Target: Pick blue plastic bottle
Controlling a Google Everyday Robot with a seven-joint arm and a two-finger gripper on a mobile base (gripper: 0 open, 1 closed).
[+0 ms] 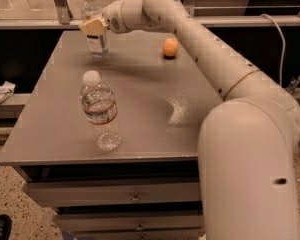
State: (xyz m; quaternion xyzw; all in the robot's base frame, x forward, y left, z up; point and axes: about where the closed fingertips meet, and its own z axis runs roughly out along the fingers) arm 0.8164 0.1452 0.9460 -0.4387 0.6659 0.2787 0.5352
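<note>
Table (140,91): gripper (93,27) at blue plastic bottle (97,44)

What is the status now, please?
Claw at the blue plastic bottle, mid-height. Bottle upright. Red-banded bottle and orange stand apart, not in the way.

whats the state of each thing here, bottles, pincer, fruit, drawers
blue plastic bottle: upright, cap on, at the far left corner of the table
pincer: at the blue plastic bottle's middle, grip not clear
wider clear bottle: upright, cap on, near the front left edge, nothing touching it
orange: resting on the table's far side, free
drawers: shut
</note>
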